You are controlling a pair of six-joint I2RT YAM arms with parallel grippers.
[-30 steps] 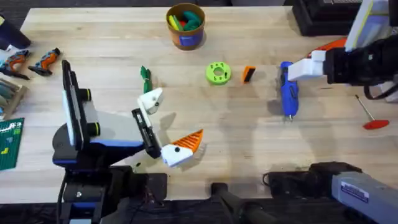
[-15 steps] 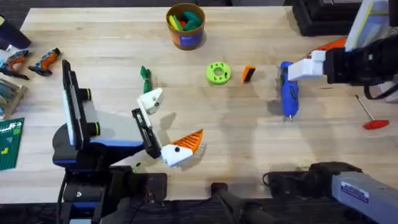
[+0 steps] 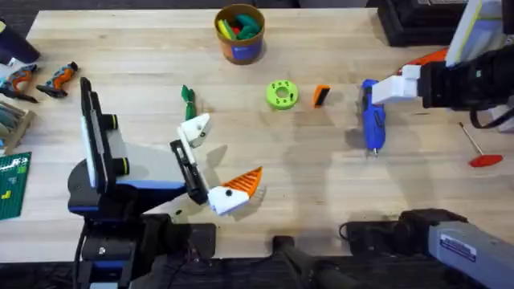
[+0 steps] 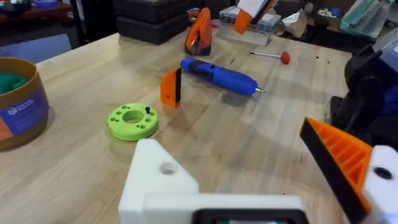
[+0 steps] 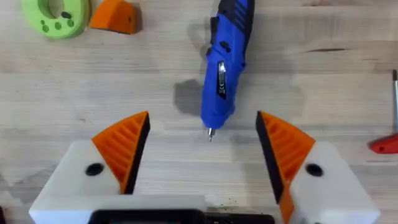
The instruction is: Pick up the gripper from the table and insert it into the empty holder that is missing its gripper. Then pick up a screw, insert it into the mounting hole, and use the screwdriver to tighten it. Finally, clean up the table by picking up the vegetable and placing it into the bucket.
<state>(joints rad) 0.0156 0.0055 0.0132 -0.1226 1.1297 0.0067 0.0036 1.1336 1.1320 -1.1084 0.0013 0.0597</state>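
Your left gripper [image 3: 215,164] rests left of the green disc [image 3: 281,94], fingers spread, its white holder [image 3: 195,128] bare. The orange gripper [image 3: 321,95] still stands just right of that disc, so insertion hasn't started. Farther right, your right gripper [image 5: 202,155] hangs open over the screwdriver [image 3: 371,120]; shift it discward.

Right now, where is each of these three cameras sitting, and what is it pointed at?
Overhead: fixed above the table, looking down and forward; both arms show, the left gripper and the right arm near the screwdriver.
Left wrist: rides the left arm, looking across the table at the green disc, the loose gripper and the screwdriver; its own holder lacks a tip.
Right wrist: rides the right arm, looking down on the screwdriver between the open right gripper.
Shared: all three see the screwdriver, disc and loose gripper.
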